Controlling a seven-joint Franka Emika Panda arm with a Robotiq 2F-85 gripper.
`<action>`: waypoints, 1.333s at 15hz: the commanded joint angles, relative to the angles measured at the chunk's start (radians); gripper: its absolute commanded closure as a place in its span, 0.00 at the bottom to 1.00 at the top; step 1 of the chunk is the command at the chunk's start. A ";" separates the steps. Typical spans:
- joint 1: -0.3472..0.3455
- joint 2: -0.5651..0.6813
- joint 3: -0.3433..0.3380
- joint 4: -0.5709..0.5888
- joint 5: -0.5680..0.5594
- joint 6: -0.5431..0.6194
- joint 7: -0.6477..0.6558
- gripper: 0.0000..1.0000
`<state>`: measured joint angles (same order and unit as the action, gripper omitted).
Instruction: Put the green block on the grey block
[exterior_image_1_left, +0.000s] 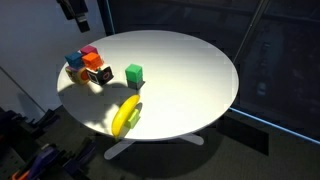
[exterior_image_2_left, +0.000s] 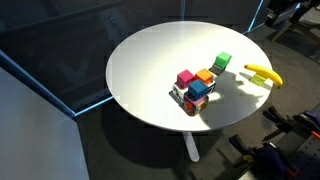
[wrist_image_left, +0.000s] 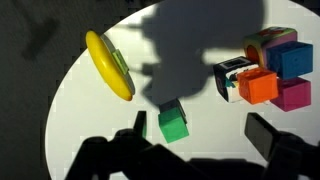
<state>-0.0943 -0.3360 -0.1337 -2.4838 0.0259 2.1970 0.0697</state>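
White and round, the tabletop (exterior_image_1_left: 190, 70) is bare over most of its surface. Everything on it crowds toward one side of the rim, so the middle and the opposite edge are open room.

The green block (exterior_image_1_left: 134, 73) sits flat on one face, inward from the edge and on top of a dark grey block. As a cube it has no long axis, and in the wrist view its sides look slightly askew.

A cluster of coloured blocks (exterior_image_1_left: 86, 65) stands close by, nearer the edge. One cube (wrist_image_left: 232, 78) carries black-and-white markings, too blurred to read.

A yellow banana-shaped toy (exterior_image_1_left: 126, 116) lies at the edge.

The end effector (wrist_image_left: 195, 122) hangs above the tabletop with its fingers apart, gripping nothing.
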 joint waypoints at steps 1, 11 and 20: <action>0.018 -0.086 0.012 -0.036 0.015 -0.044 -0.095 0.00; 0.027 -0.264 0.046 -0.059 -0.036 -0.302 -0.153 0.00; -0.003 -0.337 0.106 -0.058 -0.076 -0.331 0.013 0.00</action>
<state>-0.0790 -0.6424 -0.0492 -2.5296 -0.0324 1.8733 0.0270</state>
